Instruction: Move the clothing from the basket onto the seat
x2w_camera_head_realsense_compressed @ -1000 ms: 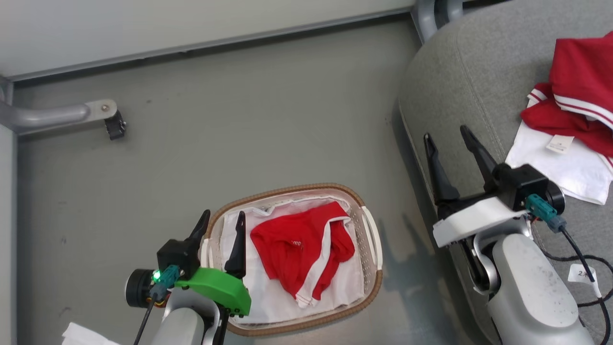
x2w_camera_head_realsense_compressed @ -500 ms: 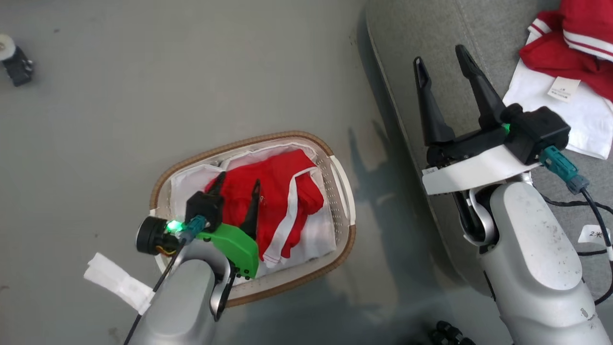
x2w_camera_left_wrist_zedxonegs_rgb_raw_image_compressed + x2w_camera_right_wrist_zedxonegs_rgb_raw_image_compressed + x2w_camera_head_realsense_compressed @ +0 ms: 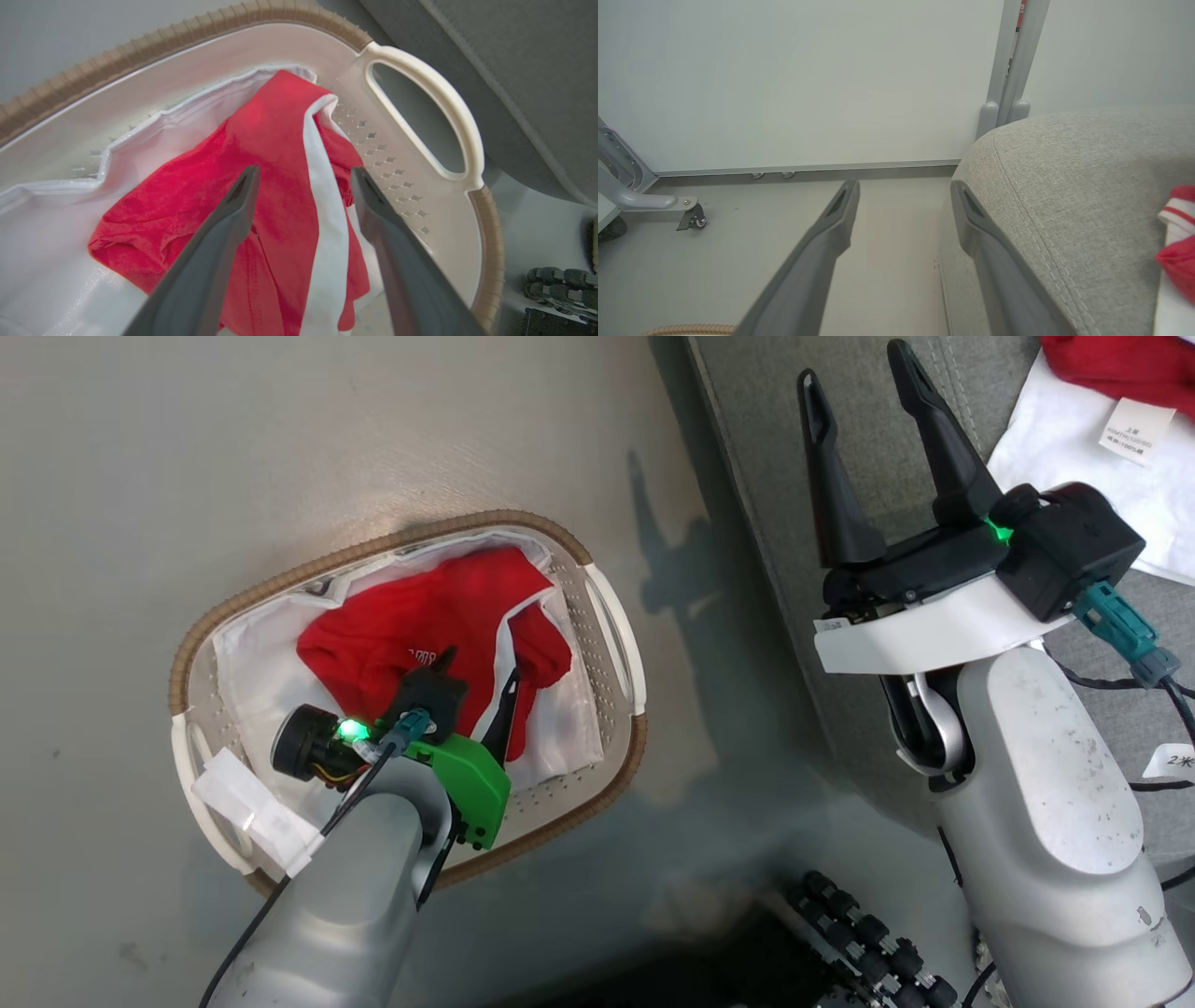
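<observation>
Grey smooth floor (image 3: 280,448) fills the left of the scene, with a pale wall (image 3: 808,84) at the far side. On the floor stands the basket (image 3: 373,546), an oval white perforated tub with a brown woven rim and a white liner (image 3: 252,681). Inside it, on the liner, lies a red-and-white garment (image 3: 411,616), crumpled, with a white stripe running down its right part.

The left gripper (image 3: 304,173) reaches down into the basket from its near side. Its two dark fingers are spread apart, one over the red cloth and one to the right of the white stripe. Whether the tips touch the cloth cannot be told.

To the right of the basket, close beside it, rises the seat (image 3: 1064,177), a large grey fabric cushion with a rounded, stitched edge. The right gripper (image 3: 854,364) hangs above the seat's left edge, fingers spread wide and holding nothing. Farther right on the seat lies a second garment (image 3: 1055,448), white and red, with a small white care tag (image 3: 1134,429) on top.
</observation>
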Robot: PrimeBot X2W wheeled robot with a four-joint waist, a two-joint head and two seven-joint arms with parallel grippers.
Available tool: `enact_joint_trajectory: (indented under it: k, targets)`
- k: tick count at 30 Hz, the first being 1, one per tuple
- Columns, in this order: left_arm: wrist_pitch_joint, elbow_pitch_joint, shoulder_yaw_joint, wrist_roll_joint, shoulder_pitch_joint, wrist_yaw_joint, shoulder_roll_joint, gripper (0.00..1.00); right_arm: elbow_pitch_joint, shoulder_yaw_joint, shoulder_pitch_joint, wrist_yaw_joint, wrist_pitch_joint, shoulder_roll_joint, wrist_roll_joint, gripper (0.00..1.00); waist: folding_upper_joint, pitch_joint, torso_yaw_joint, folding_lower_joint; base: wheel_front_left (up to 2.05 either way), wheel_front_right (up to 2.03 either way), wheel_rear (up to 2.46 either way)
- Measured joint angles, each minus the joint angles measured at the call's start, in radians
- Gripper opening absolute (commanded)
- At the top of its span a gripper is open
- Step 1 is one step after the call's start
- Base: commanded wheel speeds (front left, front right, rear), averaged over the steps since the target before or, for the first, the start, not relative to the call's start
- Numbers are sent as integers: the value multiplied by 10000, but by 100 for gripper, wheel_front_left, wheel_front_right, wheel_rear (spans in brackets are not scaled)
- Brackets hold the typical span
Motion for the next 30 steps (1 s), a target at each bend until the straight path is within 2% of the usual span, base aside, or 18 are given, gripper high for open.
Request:
enact_joint_trajectory:
  k: [10,17,26,27,28,29,30]
  targets:
    - [0,1285,-644,-232,-975,117,8,100,-364,-86,-221,0,0,4,104,100,0,1111,-412,0,0,0,0]
    - [0,2002,-1231,-343,-1684,832,4,100,-529,-230,-267,0,0,13,100,100,0,1588,-422,0,0,0,0]
    - [125,2892,-1787,-364,-2184,1283,4,100,-648,-171,-266,0,0,17,36,100,0,1669,-259,0,0,0,0]
    - [211,2949,-1793,-451,-2221,1327,2,66,-663,-155,-266,0,0,17,25,100,0,1667,-247,0,0,0,0]
    - [270,2997,-1820,-527,-2248,1325,6,24,-679,-138,-265,0,0,19,23,100,1,1662,-240,0,0,0,0]
    - [288,3028,-1845,-550,-2263,1325,6,0,-683,-132,-264,0,0,19,23,100,0,1656,-234,0,0,0,0]
    - [343,3070,-1860,-606,-2281,1312,2,0,-683,-125,-263,0,0,19,21,100,0,1646,-227,0,0,0,0]
